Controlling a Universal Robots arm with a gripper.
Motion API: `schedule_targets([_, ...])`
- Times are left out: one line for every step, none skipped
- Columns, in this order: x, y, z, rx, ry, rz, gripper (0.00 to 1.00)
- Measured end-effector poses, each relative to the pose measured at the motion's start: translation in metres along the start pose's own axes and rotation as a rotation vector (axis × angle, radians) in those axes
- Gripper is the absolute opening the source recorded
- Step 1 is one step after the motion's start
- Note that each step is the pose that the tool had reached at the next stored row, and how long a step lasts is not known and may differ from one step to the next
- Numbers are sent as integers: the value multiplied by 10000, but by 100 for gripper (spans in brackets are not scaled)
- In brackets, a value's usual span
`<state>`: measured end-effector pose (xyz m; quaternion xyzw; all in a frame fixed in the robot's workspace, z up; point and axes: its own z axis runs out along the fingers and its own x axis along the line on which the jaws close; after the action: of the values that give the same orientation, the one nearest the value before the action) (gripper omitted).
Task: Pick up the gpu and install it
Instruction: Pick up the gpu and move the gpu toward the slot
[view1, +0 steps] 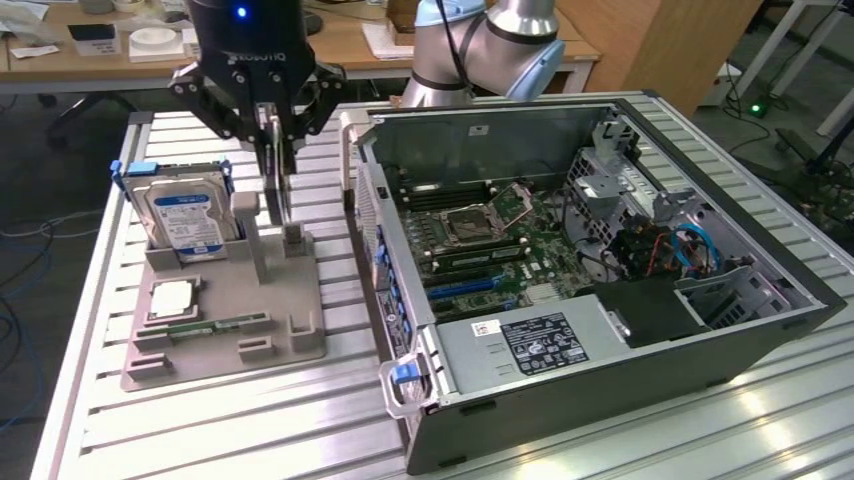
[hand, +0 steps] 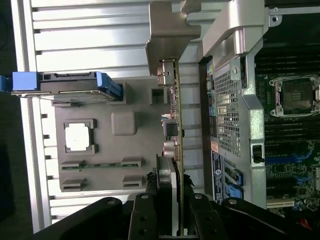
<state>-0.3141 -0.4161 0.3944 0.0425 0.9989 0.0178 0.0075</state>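
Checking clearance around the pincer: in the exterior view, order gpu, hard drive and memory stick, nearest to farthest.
1. gpu, upright, gripped by the pincer.
2. hard drive, standing toward the exterior view's left.
3. memory stick, lying low on the holder.

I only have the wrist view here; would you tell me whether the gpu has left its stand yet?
Observer: Yes. In the exterior view the gpu hangs upright with its lower end above the grey stand.
Operator: Thank you. Where on the card does the end effector sit?
Observer: The end effector points straight down and is closed on the card's upper end.
Operator: And what stands beside it?
Observer: A hard drive, upright in the same stand to the exterior view's left of the card, with its blue-white label facing the camera.
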Motion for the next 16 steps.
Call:
schedule_targets([0, 0, -2, -2, -1, -1, 28])
schedule_targets([0, 0, -2, -2, -2, -1, 28])
schedule_targets([1, 0, -2, -2, -2, -1, 28])
schedule_targets([1, 0, -3, -1, -1, -1, 28])
schedule_targets([2, 0, -3, -1, -1, 0, 28])
schedule_targets([2, 0, -3, -1, -1, 0, 28])
schedule_targets([2, 0, -3, -1, -1, 0, 28])
schedule_targets([1, 0, -3, 0, -1, 0, 28])
schedule_targets([-4, 1, -4, 0, -1, 1, 28])
schedule_targets([-14, 2, -3, 0, -2, 3, 28])
schedule_targets([-27, 3, -3, -1, -4, 5, 28])
schedule_targets([-44, 4, -2, -1, -5, 7, 28])
schedule_targets([-68, 6, -2, -1, -6, 8, 28])
schedule_targets([-93, 8, -1, -1, -6, 9, 28])
schedule_targets([-118, 11, -1, -1, -6, 11, 28])
schedule_targets([-147, 13, -1, -1, -6, 13, 28])
